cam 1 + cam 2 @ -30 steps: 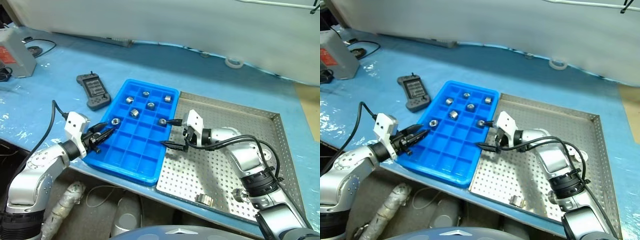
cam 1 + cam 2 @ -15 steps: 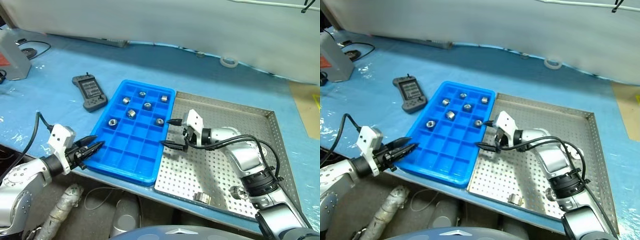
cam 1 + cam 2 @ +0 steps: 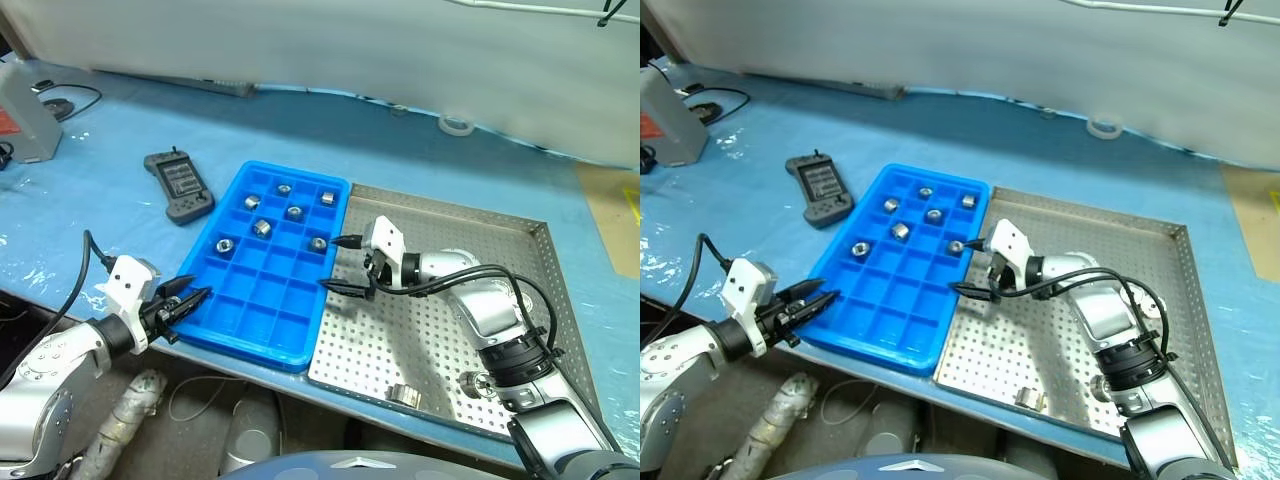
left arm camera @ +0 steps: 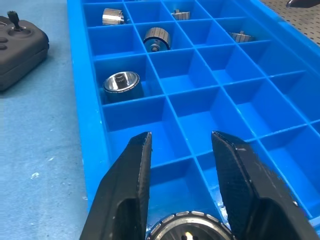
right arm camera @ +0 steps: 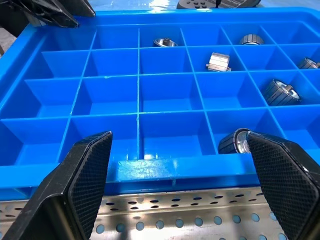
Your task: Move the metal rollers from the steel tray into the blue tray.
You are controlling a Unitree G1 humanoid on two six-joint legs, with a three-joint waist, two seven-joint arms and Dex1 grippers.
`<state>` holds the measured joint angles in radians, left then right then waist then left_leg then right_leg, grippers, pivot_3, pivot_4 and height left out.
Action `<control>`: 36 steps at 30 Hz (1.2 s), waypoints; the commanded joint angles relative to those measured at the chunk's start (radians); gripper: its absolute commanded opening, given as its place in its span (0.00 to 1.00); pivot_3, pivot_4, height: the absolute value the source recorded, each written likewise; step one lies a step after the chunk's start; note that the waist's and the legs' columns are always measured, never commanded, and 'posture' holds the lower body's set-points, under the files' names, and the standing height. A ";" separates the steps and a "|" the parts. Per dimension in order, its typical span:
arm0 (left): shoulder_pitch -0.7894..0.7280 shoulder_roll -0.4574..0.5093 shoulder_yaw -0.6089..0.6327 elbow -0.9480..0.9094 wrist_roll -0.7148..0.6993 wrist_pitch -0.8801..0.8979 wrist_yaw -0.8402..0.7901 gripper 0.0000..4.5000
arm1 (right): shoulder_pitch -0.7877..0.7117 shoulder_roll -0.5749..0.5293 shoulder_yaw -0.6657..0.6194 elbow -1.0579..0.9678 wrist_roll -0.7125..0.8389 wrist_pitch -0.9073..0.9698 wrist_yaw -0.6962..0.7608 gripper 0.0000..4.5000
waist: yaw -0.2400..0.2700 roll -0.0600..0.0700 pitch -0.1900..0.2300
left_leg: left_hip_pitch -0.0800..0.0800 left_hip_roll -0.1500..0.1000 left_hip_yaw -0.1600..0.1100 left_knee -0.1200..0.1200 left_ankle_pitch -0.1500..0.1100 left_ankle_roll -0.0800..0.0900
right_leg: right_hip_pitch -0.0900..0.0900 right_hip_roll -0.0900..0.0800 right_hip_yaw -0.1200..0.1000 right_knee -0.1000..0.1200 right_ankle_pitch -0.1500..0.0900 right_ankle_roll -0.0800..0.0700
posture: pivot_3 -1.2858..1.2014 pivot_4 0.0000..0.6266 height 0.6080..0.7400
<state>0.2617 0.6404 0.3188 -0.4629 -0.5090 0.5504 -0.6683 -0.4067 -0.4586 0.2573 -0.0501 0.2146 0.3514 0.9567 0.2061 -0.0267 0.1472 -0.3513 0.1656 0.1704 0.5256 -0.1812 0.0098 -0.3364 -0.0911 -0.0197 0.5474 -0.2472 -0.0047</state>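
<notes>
Left wrist view: two black fingers of the left gripper [image 4: 180, 192] parted, a metal roller between them, poised over the near edge of the bright blue plastic compartment tray [image 4: 85, 95]. Right gripper [image 3: 340, 265] spread wide and empty at the seam between that tray and the large perforated square steel tray [image 3: 520, 300].

Seven small shiny metal rollers [image 3: 226, 243] already lodged in far compartments; two more [image 3: 405, 396] left near the steel tray's front rim, well apart from either gripper.

Likely risks: a long reach back for the right arm, with a roller skidding over the perforated floor if pinched off-centre; also the two grippers crowding one another over the blue tray.

Dark grey handheld controller [image 3: 179, 184] beside the blue tray. Remaining rollers seen from the head views, compartment detail better from the wrist views.
</notes>
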 commanded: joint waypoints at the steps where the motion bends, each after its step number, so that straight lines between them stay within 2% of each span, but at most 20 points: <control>1: 0.010 0.010 0.009 0.009 0.025 0.000 0.018 0.69 | -0.005 0.002 -0.010 -0.014 0.001 -0.012 -0.006 1.00 | 0.000 0.000 0.000 | 0.000 0.000 0.000 0.000 0.000 0.000 | 0.000 0.000 0.000 0.000 0.000 0.000 | 0.64 0.24 1.00; 3: 0.007 0.014 0.006 0.003 0.024 0.013 0.023 0.82 | -0.004 0.003 -0.011 -0.016 0.000 -0.011 -0.008 1.00 | -0.001 0.000 0.000 | 0.001 0.001 0.001 0.000 0.000 0.000 | 0.000 0.001 0.000 0.001 0.000 0.000 | 0.64 0.24 1.00; 21: -0.172 -0.011 -0.012 -0.051 -0.111 0.087 0.021 0.82 | 0.001 -0.004 -0.016 -0.036 -0.004 0.008 -0.022 1.00 | -0.001 -0.001 0.000 | 0.000 0.002 0.001 0.000 0.003 -0.005 | 0.000 0.001 0.000 0.004 -0.002 -0.004 | 0.63 0.24 1.00; 26: -0.260 -0.058 0.035 -0.073 -0.296 0.164 0.051 0.82 | -0.005 -0.005 -0.044 -0.049 0.023 0.015 -0.019 1.00 | -0.002 -0.001 -0.001 | 0.000 0.001 0.001 0.000 0.003 -0.005 | 0.000 0.001 0.000 0.005 -0.001 -0.004 | 0.63 0.24 1.00; 30: -0.360 -0.127 0.036 0.014 -0.474 0.248 0.098 0.82 | -0.045 0.000 -0.054 -0.045 0.019 -0.033 -0.007 1.00 | -0.002 -0.001 -0.001 | -0.001 0.001 0.002 0.001 0.003 -0.006 | 0.001 0.001 0.000 0.006 -0.001 -0.005 | 0.63 0.24 1.00; 36: -0.509 -0.239 -0.051 0.215 -0.534 0.310 0.097 0.82 | -0.105 0.014 -0.013 -0.004 -0.071 -0.175 -0.027 1.00 | -0.005 -0.005 -0.003 | 0.000 0.001 0.002 0.001 0.004 -0.006 | 0.001 0.001 0.000 0.006 -0.001 -0.005 | 0.61 0.24 1.00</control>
<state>-0.2073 0.4148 0.2779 -0.2730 -0.9990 0.8495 -0.5650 -0.4960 -0.4517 0.2405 -0.0461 0.1567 0.2250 0.9367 0.2007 -0.0317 0.1442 -0.3517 0.1666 0.1725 0.5266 -0.1774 0.0034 -0.3353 -0.0898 -0.0195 0.5535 -0.2479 -0.0100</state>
